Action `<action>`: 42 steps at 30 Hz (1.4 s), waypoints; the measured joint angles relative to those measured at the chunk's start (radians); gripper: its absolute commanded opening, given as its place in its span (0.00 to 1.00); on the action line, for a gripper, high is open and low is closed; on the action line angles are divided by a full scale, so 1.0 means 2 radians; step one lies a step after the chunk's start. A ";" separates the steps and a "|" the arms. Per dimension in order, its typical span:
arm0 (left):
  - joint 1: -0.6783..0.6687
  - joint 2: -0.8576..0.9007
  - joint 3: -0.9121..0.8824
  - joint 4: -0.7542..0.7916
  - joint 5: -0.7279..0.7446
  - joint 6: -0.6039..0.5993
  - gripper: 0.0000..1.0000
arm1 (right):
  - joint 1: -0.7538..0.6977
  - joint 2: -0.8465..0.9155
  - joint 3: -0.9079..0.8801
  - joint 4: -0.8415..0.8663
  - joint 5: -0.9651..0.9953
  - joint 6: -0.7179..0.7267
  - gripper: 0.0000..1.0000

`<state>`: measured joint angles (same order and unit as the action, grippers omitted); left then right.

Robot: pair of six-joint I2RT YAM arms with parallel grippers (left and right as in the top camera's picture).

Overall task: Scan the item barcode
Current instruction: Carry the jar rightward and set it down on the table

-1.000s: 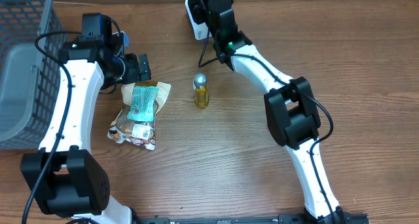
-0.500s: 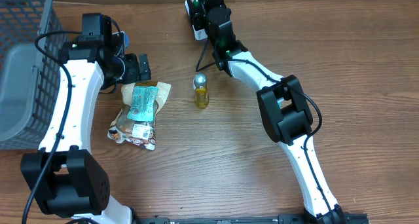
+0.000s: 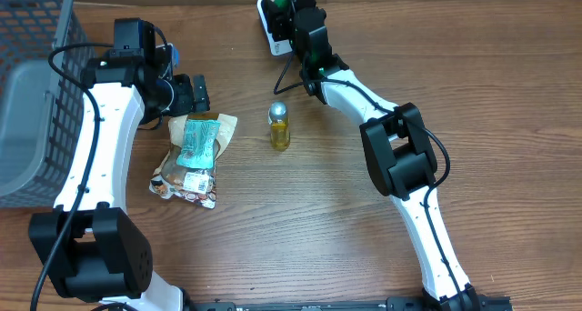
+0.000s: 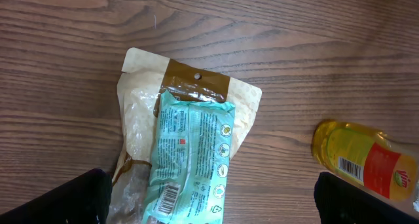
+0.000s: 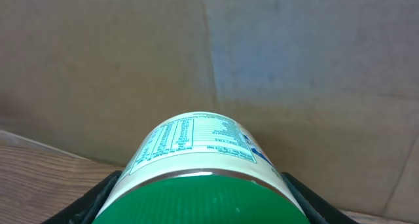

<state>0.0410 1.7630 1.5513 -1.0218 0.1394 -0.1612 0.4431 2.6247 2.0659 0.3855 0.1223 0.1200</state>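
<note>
A wood-grain bench [image 3: 309,220] runs up to a plain cardboard wall [image 5: 98,54] at its far edge; a dark mesh basket [image 3: 27,38] stands at the left corner. The right claw [image 5: 200,199] is clamped on a white can [image 5: 196,142], one finger on each side of its round body; the can is held at the far edge of the bench, off the wood and close to the cardboard. Its long axis runs straight away from the wrist camera; the green lid [image 5: 196,207] faces that camera and the other end points at the wall; a printed panel of small text lies on the upper side. From overhead only a speck of green shows beside the claw, and a white object [image 3: 270,27] that I cannot identify sits just next to it. The left claw [image 4: 213,201] hangs with its fingers wide apart and nothing between them, over a teal packet [image 4: 193,152]; the packet lies on a beige pouch [image 4: 141,106], its long axis along the pouch's. A yellow bottle [image 4: 363,162] sits apart, to the right of both.
</note>
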 measured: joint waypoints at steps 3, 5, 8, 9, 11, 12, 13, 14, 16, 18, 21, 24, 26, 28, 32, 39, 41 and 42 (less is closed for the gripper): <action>0.000 0.000 0.000 0.000 0.000 0.000 1.00 | 0.000 0.000 0.000 0.021 -0.002 0.001 0.37; 0.000 0.000 0.000 0.000 0.000 0.000 0.99 | -0.001 -0.001 0.000 0.040 -0.003 0.002 0.37; 0.000 0.000 0.000 0.000 0.000 0.000 1.00 | -0.004 -0.019 0.000 -0.013 -0.006 0.002 0.37; 0.000 0.000 0.000 0.000 0.000 0.000 0.99 | -0.006 -0.036 0.000 -0.047 -0.006 0.003 0.38; 0.000 0.000 0.000 0.000 0.000 0.000 1.00 | -0.009 -0.071 -0.001 -0.098 -0.006 0.004 0.38; 0.000 0.000 0.000 0.000 0.000 0.000 1.00 | -0.011 -0.092 -0.001 -0.127 -0.006 0.004 0.38; 0.000 0.000 0.000 0.001 0.000 0.000 0.99 | -0.013 -0.114 -0.002 -0.163 -0.007 0.004 0.38; 0.000 0.000 0.000 0.000 0.000 0.000 1.00 | -0.015 -0.146 -0.002 -0.204 -0.007 0.005 0.38; 0.000 0.000 0.000 0.000 0.000 0.000 1.00 | -0.022 -0.201 0.000 -0.279 -0.007 0.013 0.38; 0.000 0.000 0.000 0.000 0.000 0.000 1.00 | -0.035 -0.262 0.005 -0.397 -0.008 0.038 0.38; 0.000 0.000 0.000 0.000 0.000 0.000 0.99 | -0.068 -0.304 0.016 -0.553 -0.010 0.077 0.38; 0.000 0.000 0.000 0.000 0.000 0.000 1.00 | -0.112 -0.307 0.012 -0.704 -0.009 0.105 0.44; 0.000 0.000 0.000 0.000 0.000 0.000 1.00 | -0.140 -0.300 0.006 -0.797 -0.009 0.113 0.43; 0.000 0.000 0.000 0.001 0.000 0.000 0.99 | -0.163 -0.295 -0.006 -0.845 -0.009 0.118 0.43; 0.000 0.000 0.000 0.000 0.000 0.000 0.99 | -0.196 -0.294 -0.041 -0.881 -0.009 0.123 0.43; 0.000 0.000 0.000 0.000 0.000 0.000 1.00 | -0.251 -0.294 -0.181 -0.820 -0.009 0.124 0.47; 0.000 0.000 0.000 0.000 0.000 0.000 1.00 | -0.266 -0.294 -0.215 -0.793 -0.009 0.124 0.49; 0.000 0.000 0.000 0.000 0.000 0.000 0.99 | -0.269 -0.294 -0.222 -0.787 -0.009 0.124 0.50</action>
<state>0.0410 1.7630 1.5513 -1.0210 0.1394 -0.1612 -0.0944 2.0377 1.6218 -1.1892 0.1040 0.3679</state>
